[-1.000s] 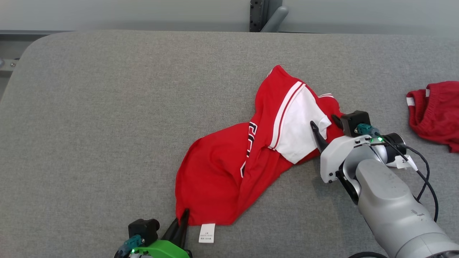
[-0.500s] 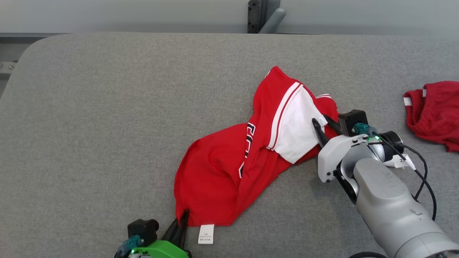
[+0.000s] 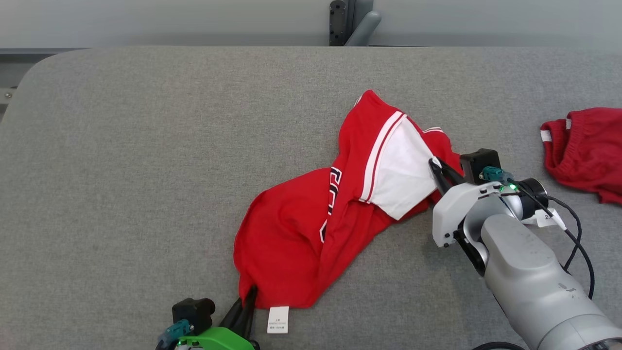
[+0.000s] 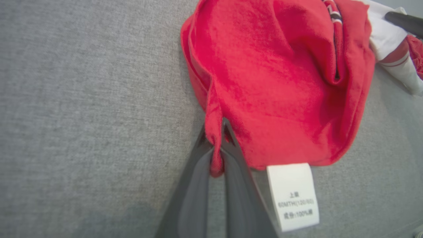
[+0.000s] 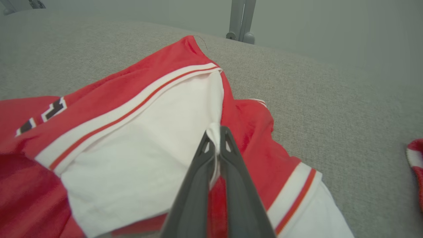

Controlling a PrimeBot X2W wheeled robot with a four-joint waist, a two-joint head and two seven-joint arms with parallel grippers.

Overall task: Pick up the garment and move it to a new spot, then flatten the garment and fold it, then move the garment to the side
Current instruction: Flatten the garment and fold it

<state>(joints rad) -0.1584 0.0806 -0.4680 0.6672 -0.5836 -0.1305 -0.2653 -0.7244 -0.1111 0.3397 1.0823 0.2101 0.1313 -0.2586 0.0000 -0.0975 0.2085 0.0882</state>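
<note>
The garment is a red top with white sleeve panels and striped trim, lying crumpled in the middle of the grey table. My left gripper is shut on its red hem near the front edge; in the left wrist view a pinch of red cloth sits between the fingers, beside a white care label. My right gripper is shut on the edge of the white sleeve panel; the right wrist view shows white fabric clamped between the dark fingers.
A second red garment with white trim lies bunched at the table's right edge. A grey post stands behind the table's far edge. Cables trail from my right wrist.
My right gripper's jaws closed from wide open onto the white sleeve edge. The camera has shifted slightly. The left gripper has held its grip on the hem.
</note>
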